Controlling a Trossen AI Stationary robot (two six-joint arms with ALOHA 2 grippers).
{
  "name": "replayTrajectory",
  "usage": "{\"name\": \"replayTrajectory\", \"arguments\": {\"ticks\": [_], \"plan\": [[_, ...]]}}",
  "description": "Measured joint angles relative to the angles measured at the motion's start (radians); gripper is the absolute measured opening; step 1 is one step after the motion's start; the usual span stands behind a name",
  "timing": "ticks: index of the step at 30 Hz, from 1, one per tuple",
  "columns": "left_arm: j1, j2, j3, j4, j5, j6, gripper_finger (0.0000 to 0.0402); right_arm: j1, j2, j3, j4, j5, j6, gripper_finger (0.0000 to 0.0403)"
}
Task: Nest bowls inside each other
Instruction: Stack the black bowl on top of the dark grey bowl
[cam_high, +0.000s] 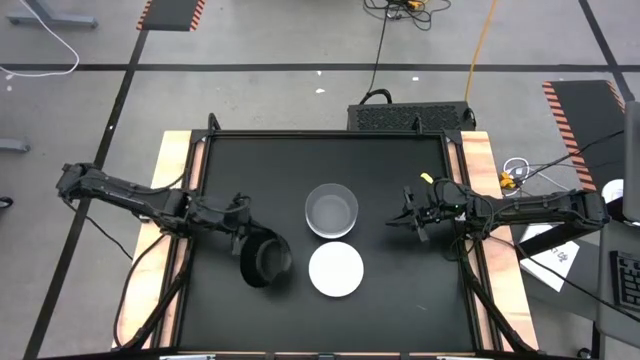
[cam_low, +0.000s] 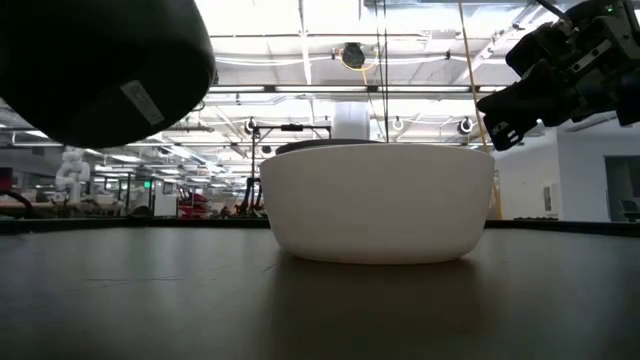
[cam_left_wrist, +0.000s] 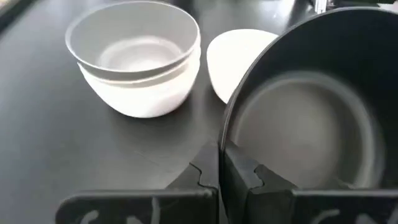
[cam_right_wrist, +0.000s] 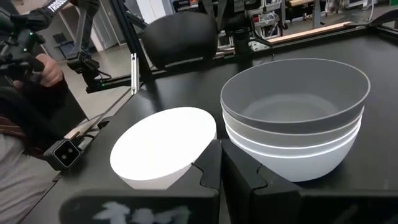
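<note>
one black bowl (cam_high: 265, 262) pinched in left gripper (cam_left_wrist: 221, 168) fingers.

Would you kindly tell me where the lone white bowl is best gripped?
Probably by its rim, from above. The white bowl sits upright and open on the table, so one finger can go inside the wall and one outside. Its right side, away from the black bowl, looks freest.
</note>
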Motion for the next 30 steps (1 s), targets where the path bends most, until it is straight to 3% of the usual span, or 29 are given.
{"name": "replayTrajectory", "arguments": {"ticks": [8, 21, 30], "plan": [[0.022, -0.106, -0.104, 0.059, -0.065, 0.006, 0.0005, 0.000, 0.000, 0.000, 0.000, 0.000, -0.003, 0.0000], [0.037, -0.211, -0.405, 0.568, -0.055, 0.081, 0.0004, 0.000, 0.000, 0.000, 0.015, 0.000, -0.001, 0.0000], [0.102, -0.211, -0.419, 0.636, 0.040, 0.098, 0.0003, 0.000, 0.000, 0.000, 0.018, 0.000, -0.007, 0.0000]]}}
